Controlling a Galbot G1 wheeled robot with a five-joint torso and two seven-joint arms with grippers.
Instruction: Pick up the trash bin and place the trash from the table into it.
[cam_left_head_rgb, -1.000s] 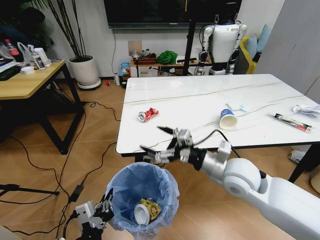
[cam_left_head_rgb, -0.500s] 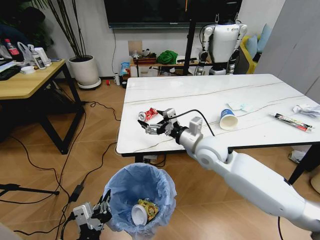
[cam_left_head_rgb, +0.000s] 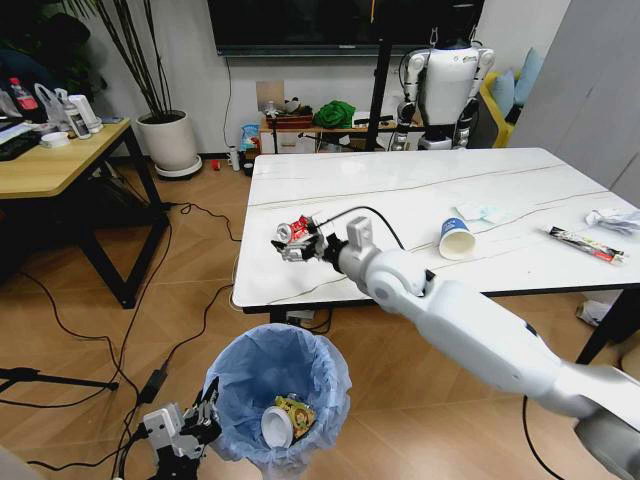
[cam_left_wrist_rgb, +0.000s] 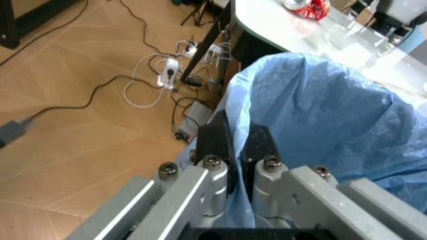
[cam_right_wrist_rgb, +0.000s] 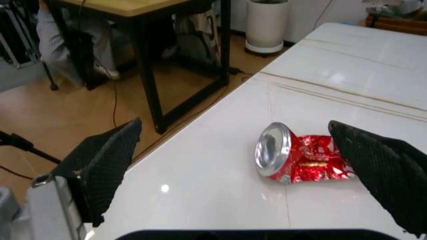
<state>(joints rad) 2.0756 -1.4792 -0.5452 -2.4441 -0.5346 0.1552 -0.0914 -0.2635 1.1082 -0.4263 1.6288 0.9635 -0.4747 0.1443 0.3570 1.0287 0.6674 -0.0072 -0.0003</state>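
Note:
The trash bin (cam_left_head_rgb: 283, 385), lined with a light-blue bag, hangs low in front of the table (cam_left_head_rgb: 420, 190). My left gripper (cam_left_head_rgb: 200, 420) is shut on its rim (cam_left_wrist_rgb: 235, 150). Inside lie a white lid (cam_left_head_rgb: 277, 427) and a yellow wrapper (cam_left_head_rgb: 297, 410). My right gripper (cam_left_head_rgb: 300, 240) is open at the crushed red can (cam_left_head_rgb: 294, 229) on the table's near left part. In the right wrist view the can (cam_right_wrist_rgb: 300, 157) lies between and just beyond the spread fingers (cam_right_wrist_rgb: 107, 157). Farther right lie a paper cup (cam_left_head_rgb: 456, 238), white paper (cam_left_head_rgb: 480, 212), a long dark wrapper (cam_left_head_rgb: 585, 243) and crumpled white paper (cam_left_head_rgb: 612, 219).
A wooden desk (cam_left_head_rgb: 50, 160) stands at the left, with a white plant pot (cam_left_head_rgb: 170, 140) behind it. Cables (cam_left_head_rgb: 180, 330) run over the floor beside the bin, and a power strip (cam_left_wrist_rgb: 170, 75) lies under the table edge. Another robot (cam_left_head_rgb: 445, 85) stands beyond the table.
My right arm has swung from just above the bin down and over the table edge to the red can, with its fingers open. The bin stays held by the left gripper.

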